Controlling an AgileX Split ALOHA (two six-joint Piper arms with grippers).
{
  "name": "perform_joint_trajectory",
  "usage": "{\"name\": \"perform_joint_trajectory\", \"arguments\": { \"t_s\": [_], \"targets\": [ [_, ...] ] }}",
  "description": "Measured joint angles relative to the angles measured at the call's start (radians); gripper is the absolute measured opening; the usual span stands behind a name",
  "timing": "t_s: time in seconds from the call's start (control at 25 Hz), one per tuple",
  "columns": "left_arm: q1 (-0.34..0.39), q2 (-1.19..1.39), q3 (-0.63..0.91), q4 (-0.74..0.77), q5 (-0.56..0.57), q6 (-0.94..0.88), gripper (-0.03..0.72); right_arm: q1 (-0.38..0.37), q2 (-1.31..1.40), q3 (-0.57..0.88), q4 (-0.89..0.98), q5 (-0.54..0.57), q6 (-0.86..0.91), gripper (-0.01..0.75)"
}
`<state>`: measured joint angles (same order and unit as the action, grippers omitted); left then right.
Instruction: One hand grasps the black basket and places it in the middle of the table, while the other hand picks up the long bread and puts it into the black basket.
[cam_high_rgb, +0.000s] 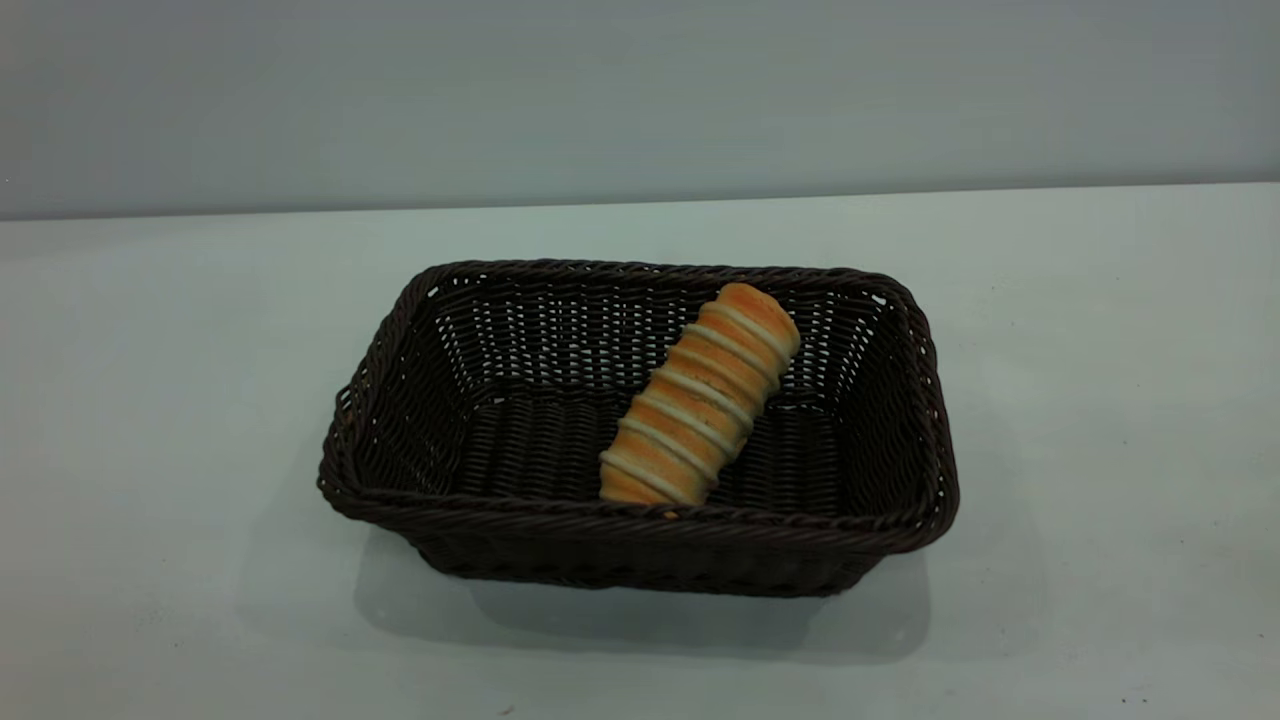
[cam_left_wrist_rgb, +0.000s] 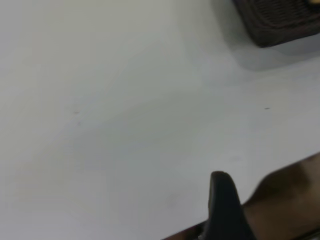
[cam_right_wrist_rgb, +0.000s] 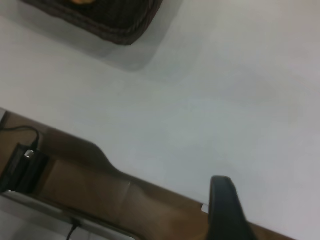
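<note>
Nearest the exterior camera, bare table (cam_high_rgb: 180, 600) is seen, white-grey with a few tiny dark specks. Behind it the basket (cam_high_rgb: 420, 410) stands about mid-table — dark woven wicker, rectangular, flared sides, braided rim, a soft shadow cast beneath its near wall.

Left to right inside the basket: the left half of the floor is uncovered; the bread (cam_high_rgb: 700, 395) lies right of centre, set diagonally. Its near end rests on the floor just behind the front rim; its far end is raised toward the back wall, though contact with that wall cannot be confirmed. Golden-orange crust with pale cream crosswise stripes is noted. The right side wall stands apart from it.

No arm appears in the exterior view.

Left wrist view: one dark finger (cam_left_wrist_rgb: 225, 207) of the left gripper is seen low over the table's edge, with a brown surface past that edge. A corner of the basket (cam_left_wrist_rgb: 280, 22) lies well apart from it. Only one finger shows — the opening cannot be told.

Right wrist view: one dark finger (cam_right_wrist_rgb: 225, 210) of the right gripper is seen at the table's edge, well apart from the basket corner (cam_right_wrist_rgb: 120, 25), in which a scrap of orange bread (cam_right_wrist_rgb: 80, 2) shows. The opening cannot be told here either. A black box with a cable (cam_right_wrist_rgb: 22, 162) lies on the brown surface below the table edge.
</note>
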<state>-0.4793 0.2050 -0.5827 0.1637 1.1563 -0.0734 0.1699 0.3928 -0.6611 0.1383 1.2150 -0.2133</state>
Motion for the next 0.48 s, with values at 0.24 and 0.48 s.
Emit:
{"name": "perform_joint_trajectory", "arguments": {
  "t_s": [0.24, 0.48],
  "targets": [
    [0.000, -0.024, 0.069, -0.082, -0.019, 0.000, 0.501, 0.000, -0.054, 0.065, 0.002, -0.011, -0.036, 0.460],
    [0.000, -0.024, 0.094, -0.100, -0.026, 0.000, 0.501, 0.000, -0.139, 0.087, 0.010, -0.037, -0.077, 0.460]
  ]
}}
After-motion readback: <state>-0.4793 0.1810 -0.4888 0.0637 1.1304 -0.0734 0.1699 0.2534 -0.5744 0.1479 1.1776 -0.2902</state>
